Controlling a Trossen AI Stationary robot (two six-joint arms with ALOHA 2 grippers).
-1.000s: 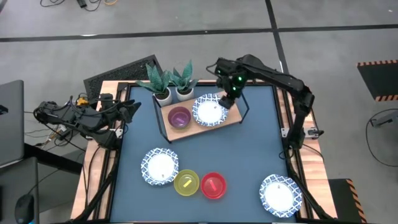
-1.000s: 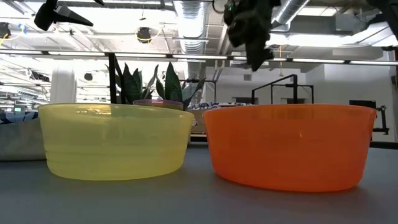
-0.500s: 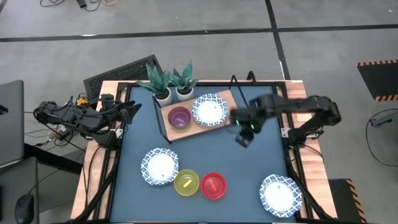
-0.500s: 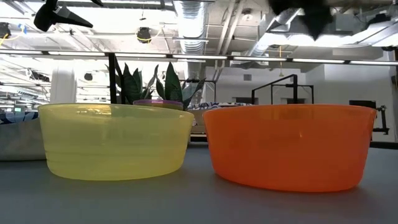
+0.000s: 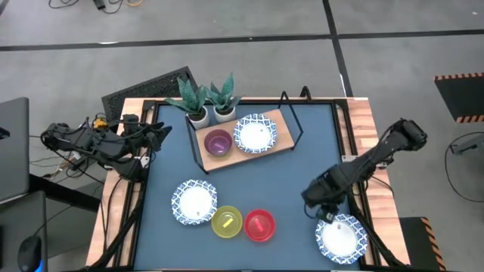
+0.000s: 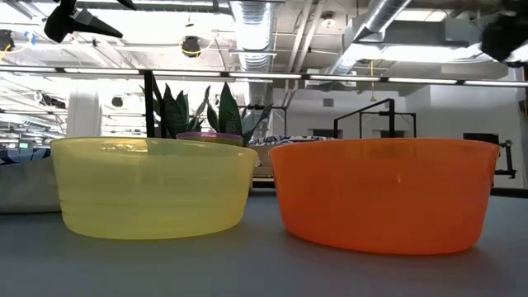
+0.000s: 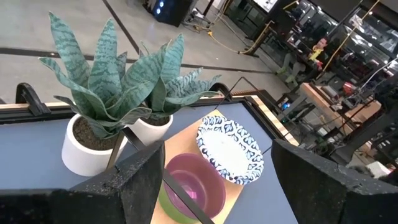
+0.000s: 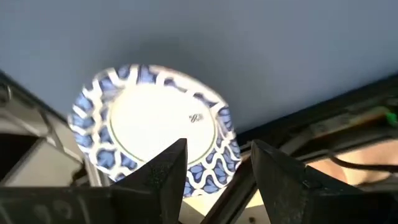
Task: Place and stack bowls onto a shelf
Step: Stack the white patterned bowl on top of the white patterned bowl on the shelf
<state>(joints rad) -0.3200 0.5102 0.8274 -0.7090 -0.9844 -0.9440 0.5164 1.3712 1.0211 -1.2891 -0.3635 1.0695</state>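
The step in hand appears to be the fetching of another bowl. The right tool (image 5: 327,209) hangs over the near right part of the blue counter (image 5: 302,166), just beside the wide white bowl with a blue patterned rim (image 5: 340,235) that sits at the near right corner. In the right wrist view its two dark fingers (image 8: 168,171) are spread apart with nothing between them, and the same patterned bowl (image 8: 154,130) lies just ahead of them.

The light wooden shelf with a thin black wire frame (image 5: 281,142) stands at the far middle of the counter. It carries a small purple bowl (image 5: 218,143), which the left wrist view shows nested in a green bowl (image 7: 171,208), and beside that a patterned white bowl (image 5: 255,134).

The next move likely calls for lowering the spread fingers over the rim of the corner bowl, closing on it, and carrying it across to the shelf to set it on the patterned bowl there.

Another patterned white bowl (image 5: 194,202), a small yellow bowl (image 5: 226,222) and a small red bowl (image 5: 259,225) wait in a row along the near edge, well clear of that path. Two white pots of green plants (image 5: 206,98) stand just behind the shelf, and the frame's wire rises at its right end, so the carry probably has to come in over it.

The left tool (image 5: 155,137) waits at the counter's far left edge, fingers spread and empty.
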